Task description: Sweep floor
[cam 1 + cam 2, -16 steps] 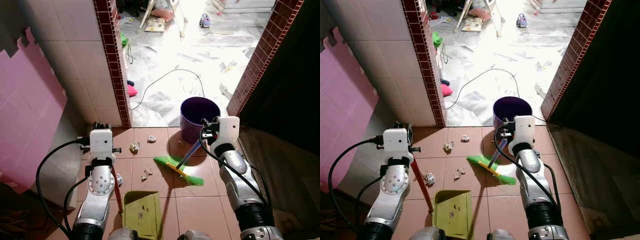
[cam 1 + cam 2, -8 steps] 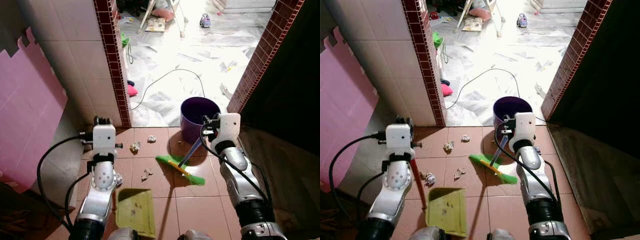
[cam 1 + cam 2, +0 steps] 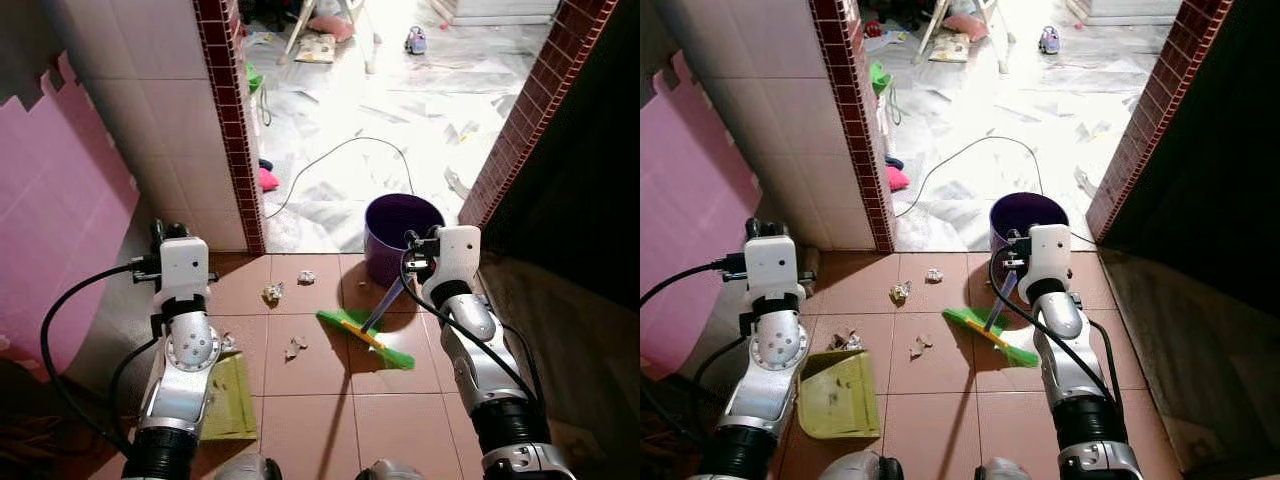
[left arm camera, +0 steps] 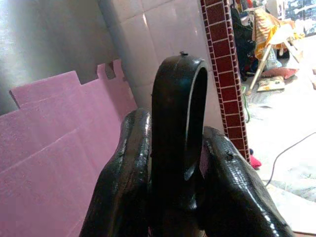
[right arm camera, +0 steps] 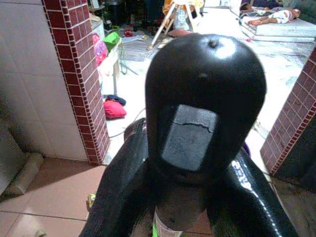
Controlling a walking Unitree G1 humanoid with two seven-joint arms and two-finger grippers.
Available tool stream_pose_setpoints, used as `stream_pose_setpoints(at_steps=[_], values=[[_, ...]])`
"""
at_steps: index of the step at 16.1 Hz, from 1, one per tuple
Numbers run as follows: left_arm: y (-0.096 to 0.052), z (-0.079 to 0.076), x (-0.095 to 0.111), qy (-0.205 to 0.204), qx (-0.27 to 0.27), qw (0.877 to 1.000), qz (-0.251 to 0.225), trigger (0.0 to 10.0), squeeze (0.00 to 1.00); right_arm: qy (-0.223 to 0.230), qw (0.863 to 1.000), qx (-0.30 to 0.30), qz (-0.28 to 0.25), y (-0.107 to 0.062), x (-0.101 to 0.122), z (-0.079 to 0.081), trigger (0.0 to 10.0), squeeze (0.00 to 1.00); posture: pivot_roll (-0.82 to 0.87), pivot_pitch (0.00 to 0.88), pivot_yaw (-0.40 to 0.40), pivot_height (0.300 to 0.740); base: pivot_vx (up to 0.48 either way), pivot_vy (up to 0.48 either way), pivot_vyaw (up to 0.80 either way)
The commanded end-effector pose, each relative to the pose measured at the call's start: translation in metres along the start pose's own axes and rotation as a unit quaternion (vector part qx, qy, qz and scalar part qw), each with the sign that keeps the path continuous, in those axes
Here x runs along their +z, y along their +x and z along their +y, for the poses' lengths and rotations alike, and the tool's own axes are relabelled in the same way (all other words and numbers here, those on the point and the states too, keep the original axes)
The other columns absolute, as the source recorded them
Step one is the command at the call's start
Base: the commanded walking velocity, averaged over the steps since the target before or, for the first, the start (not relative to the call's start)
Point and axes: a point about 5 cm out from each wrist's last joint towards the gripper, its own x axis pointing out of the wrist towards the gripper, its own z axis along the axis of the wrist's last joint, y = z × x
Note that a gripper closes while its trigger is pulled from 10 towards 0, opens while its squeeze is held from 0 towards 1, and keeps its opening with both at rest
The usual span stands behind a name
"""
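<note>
**A:** Where is the broom, and which way does it lie?

**B:** The green-bristled broom head with a yellow band [image 3: 364, 338] rests on the terracotta floor tiles [image 3: 330, 400], just in front of the round purple plastic bucket [image 3: 402, 232]. The head's long axis runs diagonally, its near end toward the robot's right and its far end toward the left. The bluish broom handle [image 3: 385, 303] rises from the middle of the head, slanting up and to the right into the right gripper [image 5: 185, 217].

**A:** Is that gripper holding it?

**B:** Yes. In the right wrist view both black fingers [image 5: 121, 182] are closed around the shaft, and the handle's rounded black end cap [image 5: 205, 98] stands above them.

**A:** And the left side?

**B:** The left gripper [image 4: 173, 197] is clamped on the black looped top of a handle [image 4: 178, 113], one finger pressed on each side. Below that arm, the yellow-green plastic dustpan [image 3: 840, 395] sits on the tiles at the robot's left, near the white tiled wall [image 3: 150, 110], with its mouth facing right, toward the broom.

**A:** What litter is there?

**B:** Crumpled paper scraps [image 3: 272, 292] lie between the dustpan and the broom head, with more bits [image 3: 294, 347] farther from the robot. A black cable [image 3: 330, 160] curves over the pale marble floor beyond the bucket, past the red brick-tile edging [image 3: 235, 130]. A pink foam panel [image 3: 50, 230] leans at the far left.
</note>
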Motion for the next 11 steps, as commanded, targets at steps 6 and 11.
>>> stream_pose_setpoints(at_steps=[6,11], values=[[0.0044,-0.0033,0.0088,-0.008,-0.003,1.000,-0.019,10.0,0.00,0.005,1.000,-0.005,0.000,0.0042,0.0037,0.0035,10.0,0.00,-0.11,0.000,0.040,0.740,0.000,0.000,0.00],[0.0044,-0.0033,0.0088,-0.008,-0.003,1.000,-0.019,10.0,0.00,0.005,1.000,-0.005,0.000,0.0042,0.0037,0.0035,10.0,0.00,-0.11,0.000,0.040,0.740,0.000,0.000,0.00]])
